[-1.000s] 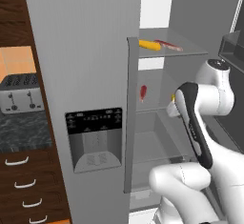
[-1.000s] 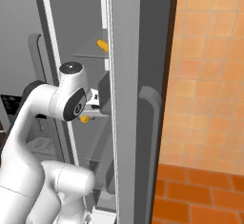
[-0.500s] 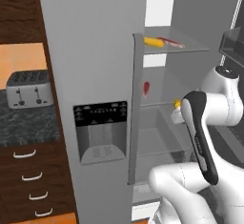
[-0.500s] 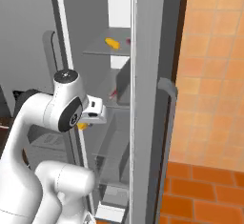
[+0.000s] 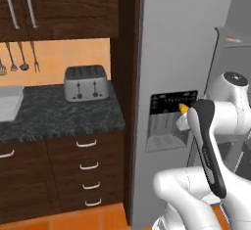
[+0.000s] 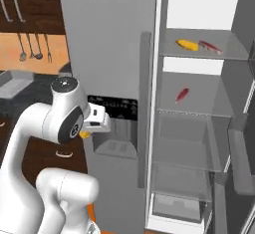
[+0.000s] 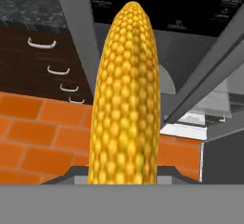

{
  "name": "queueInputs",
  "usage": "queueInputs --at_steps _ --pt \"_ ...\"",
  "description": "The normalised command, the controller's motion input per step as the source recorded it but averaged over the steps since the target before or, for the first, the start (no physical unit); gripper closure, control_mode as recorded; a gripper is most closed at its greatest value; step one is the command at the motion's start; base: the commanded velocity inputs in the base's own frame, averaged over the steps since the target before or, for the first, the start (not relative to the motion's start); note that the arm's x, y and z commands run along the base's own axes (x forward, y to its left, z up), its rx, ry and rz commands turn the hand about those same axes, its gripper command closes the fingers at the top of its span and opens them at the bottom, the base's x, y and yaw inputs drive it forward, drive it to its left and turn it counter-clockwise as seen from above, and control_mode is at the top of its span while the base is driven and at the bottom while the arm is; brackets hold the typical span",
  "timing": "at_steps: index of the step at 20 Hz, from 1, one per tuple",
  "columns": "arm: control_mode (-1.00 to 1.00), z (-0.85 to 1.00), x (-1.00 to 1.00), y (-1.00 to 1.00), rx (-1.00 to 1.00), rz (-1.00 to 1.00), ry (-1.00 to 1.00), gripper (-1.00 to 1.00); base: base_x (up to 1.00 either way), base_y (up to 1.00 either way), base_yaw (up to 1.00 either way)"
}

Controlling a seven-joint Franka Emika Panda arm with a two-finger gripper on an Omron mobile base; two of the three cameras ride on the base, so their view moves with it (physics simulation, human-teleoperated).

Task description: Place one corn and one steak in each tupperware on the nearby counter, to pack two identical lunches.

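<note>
Two corn cobs: one [image 7: 125, 94] held in the gripper [image 6: 85, 134], one [image 6: 188, 44] on the top fridge shelf. Two steaks [image 6: 210, 46] [image 6: 182, 94] (on separate shelves). One tupperware [image 5: 9, 102] at the counter's [image 5: 59, 114] edge, one toaster [image 5: 86, 82], four hanging utensils [image 5: 22, 56].

The held corn [image 7: 125, 99] hides the fingertips in the hand view, and the tupperware [image 5: 9, 102] is cut by the left edge.
</note>
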Motion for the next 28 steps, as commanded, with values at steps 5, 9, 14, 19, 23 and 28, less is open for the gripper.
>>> queueInputs --at_steps 5,9,14,19,23,28 --pt "1.0 0.0 0.0 0.0 0.0 0.0 0.0 1.0 0.08 1.0 0.0" --pt "1.0 0.0 0.0 0.0 0.0 0.0 0.0 1.0 0.27 1.0 0.0" --pt "1.0 0.0 0.0 0.0 0.0 0.0 0.0 1.0 0.67 1.0 0.0" --pt "1.0 0.0 0.0 0.0 0.0 0.0 0.0 1.0 0.6 0.93 -0.01" --pt "1.0 0.0 0.0 0.0 0.0 0.0 0.0 1.0 0.43 0.74 -0.01" --pt "1.0 0.0 0.0 0.0 0.0 0.0 0.0 1.0 0.61 0.44 0.0"
